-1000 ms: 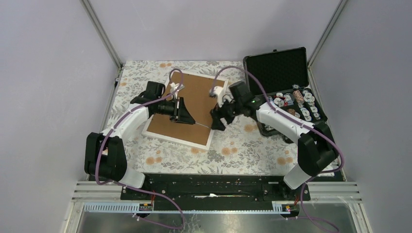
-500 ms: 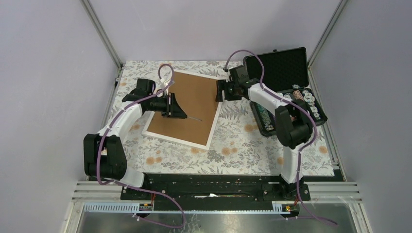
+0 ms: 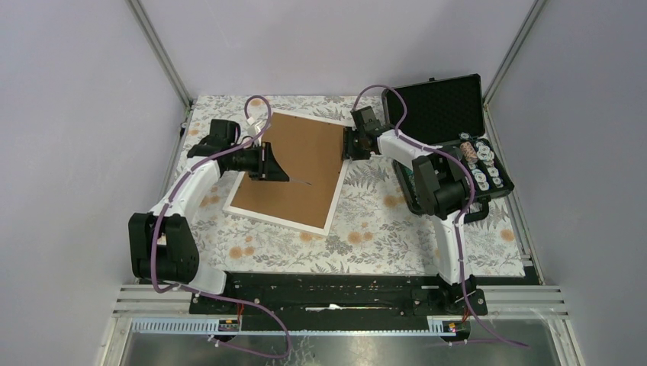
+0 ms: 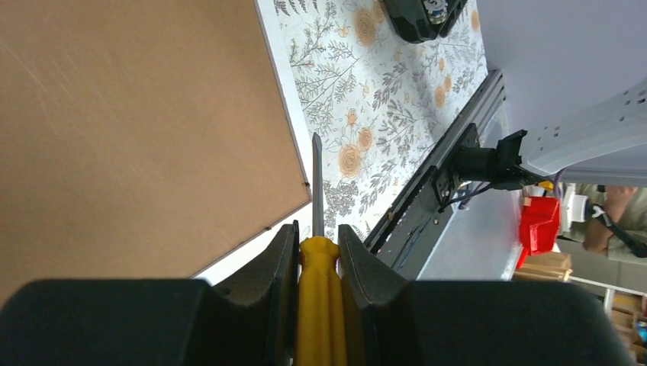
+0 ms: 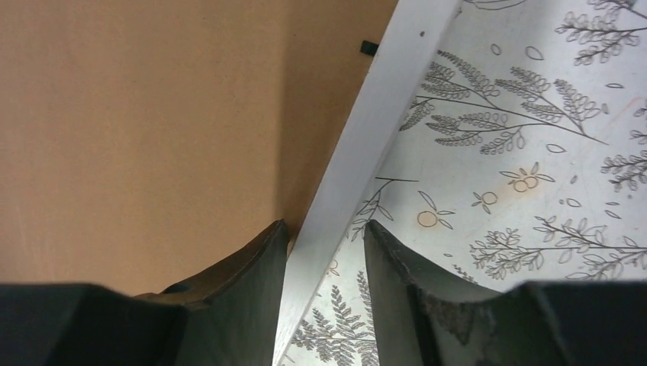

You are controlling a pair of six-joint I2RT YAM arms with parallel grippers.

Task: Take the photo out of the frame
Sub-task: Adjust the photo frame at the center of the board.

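The frame lies face down on the flowered cloth, its brown fibreboard back up and a thin white border round it. The photo is hidden beneath that back. My left gripper hovers over the frame's left half, shut on a yellow-handled screwdriver whose steel shaft points past the frame's corner. My right gripper is at the frame's far right edge. In the right wrist view its jaws straddle the white border, one finger against the brown back, with a gap left on the cloth side.
An open black foam-lined case stands at the back right, close behind the right gripper, with several small round parts in its lower half. Grey walls enclose the table on three sides. The rail runs along the near edge.
The right arm swung from beside the frame's lower right up to its far right edge, and its jaws narrowed around the border. The left gripper drew back left a little, still holding the screwdriver.
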